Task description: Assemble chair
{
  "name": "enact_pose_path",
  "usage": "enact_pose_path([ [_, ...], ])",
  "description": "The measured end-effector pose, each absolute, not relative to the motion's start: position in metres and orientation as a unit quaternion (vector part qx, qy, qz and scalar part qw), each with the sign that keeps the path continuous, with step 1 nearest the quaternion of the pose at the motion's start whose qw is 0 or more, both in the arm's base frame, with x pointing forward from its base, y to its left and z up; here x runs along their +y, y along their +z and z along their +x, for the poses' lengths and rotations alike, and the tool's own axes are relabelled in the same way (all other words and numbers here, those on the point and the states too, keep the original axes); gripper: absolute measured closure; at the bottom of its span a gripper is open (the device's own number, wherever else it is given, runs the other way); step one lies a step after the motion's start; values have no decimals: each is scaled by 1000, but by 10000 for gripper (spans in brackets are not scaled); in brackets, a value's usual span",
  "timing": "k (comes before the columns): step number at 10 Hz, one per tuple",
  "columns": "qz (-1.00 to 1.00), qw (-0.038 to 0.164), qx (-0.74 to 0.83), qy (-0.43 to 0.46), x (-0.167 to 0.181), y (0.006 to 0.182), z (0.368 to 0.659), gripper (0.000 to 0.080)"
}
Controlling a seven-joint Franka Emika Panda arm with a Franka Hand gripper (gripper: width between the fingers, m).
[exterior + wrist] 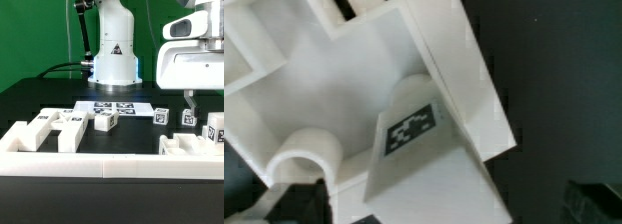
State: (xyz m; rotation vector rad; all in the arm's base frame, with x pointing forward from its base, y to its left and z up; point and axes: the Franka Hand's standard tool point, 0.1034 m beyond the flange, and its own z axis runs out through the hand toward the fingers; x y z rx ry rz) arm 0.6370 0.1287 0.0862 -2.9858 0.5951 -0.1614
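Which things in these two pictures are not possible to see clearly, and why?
- Pincer, exterior view: too small; whether it touches anything is unclear.
- Tag, wrist view: blurred, pattern unreadable.
- Panel, wrist view: too close, cut off by the edges; unknown which chair piece.
- Edge piece, exterior view: cut off by that view's right edge.
- Front piece, exterior view: lower side hidden by the wall.

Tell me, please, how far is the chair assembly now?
Done: nothing looks joined; the chair parts lie loose on the table. In hand: nothing held; the open gripper hangs over small pieces at the exterior view's right, a tagged part close beneath it. Left: apparently every joining step.
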Motion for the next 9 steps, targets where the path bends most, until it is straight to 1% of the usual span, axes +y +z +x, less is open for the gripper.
enact_pose_path([
  [2, -985, 44, 157, -55, 128, 86, 637, 150],
  [3, -993, 29, 98, -57, 128, 86, 636, 150],
  [4, -997, 21, 55, -57, 126, 86, 636, 150],
  [7, -998, 16, -18, -59, 121, 87, 639, 150],
  [8, -998, 16, -22, -59, 121, 87, 639, 191],
  [9, -998, 16, -21, -59, 121, 87, 639, 191],
])
